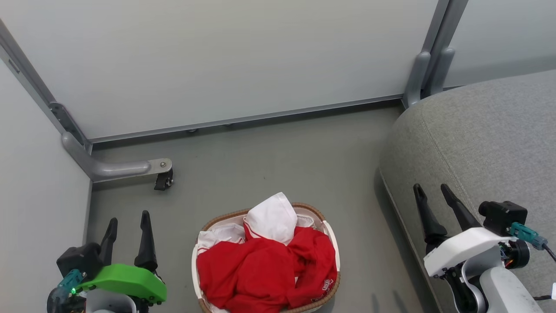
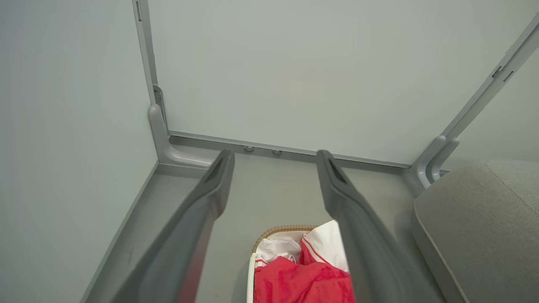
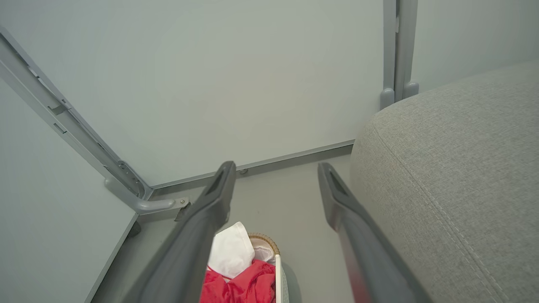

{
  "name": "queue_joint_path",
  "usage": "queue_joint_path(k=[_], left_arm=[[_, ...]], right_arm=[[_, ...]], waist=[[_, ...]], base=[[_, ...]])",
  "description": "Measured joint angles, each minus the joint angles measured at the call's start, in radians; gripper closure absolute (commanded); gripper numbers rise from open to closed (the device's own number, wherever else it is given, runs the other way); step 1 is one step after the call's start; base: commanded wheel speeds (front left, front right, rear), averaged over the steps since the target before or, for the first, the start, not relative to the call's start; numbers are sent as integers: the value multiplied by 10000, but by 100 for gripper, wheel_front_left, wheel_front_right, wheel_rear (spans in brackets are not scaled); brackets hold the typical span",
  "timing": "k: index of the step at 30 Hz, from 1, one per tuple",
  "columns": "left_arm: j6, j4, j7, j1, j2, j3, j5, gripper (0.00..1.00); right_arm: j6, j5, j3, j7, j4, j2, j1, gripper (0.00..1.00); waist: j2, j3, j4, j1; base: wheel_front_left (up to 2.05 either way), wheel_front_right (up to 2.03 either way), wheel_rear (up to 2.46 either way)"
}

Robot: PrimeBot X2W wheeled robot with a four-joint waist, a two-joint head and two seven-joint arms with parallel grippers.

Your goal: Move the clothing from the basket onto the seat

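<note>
The left tool [image 1: 129, 217] and right tool [image 1: 431, 188] are hanging spread and empty; the clothing [image 1: 260, 269] is lying in the basket [image 1: 221, 218] between them, seemingly nearer the left.

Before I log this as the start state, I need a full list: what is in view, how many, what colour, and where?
clothing: one heap, pieces uncountable, red and white, in the basket
basket: one, white with brown rim, on the floor between the grippers
seat: one, grey, at the right, nothing on the part in view
floor: grey, under the basket
panels: pale grey, behind and at the left
foot: one, grey metal, left corner, with a black caster
posts: two, grey, behind the seat
left gripper: one, dark fingers, green cover, lower left, open and empty
right gripper: one, dark fingers, white cover, lower right before the seat, open and empty
</note>
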Motion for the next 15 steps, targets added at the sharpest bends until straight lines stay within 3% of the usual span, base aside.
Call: queue_joint_path(k=[15], left_arm=[[-54,-25,-337,-23,-8,-2,1402,0]], right_arm=[[0,-1289,192,-343,69,-153,-109,0]], waist=[[0,188,-33,0]], base=[[0,0,0]])
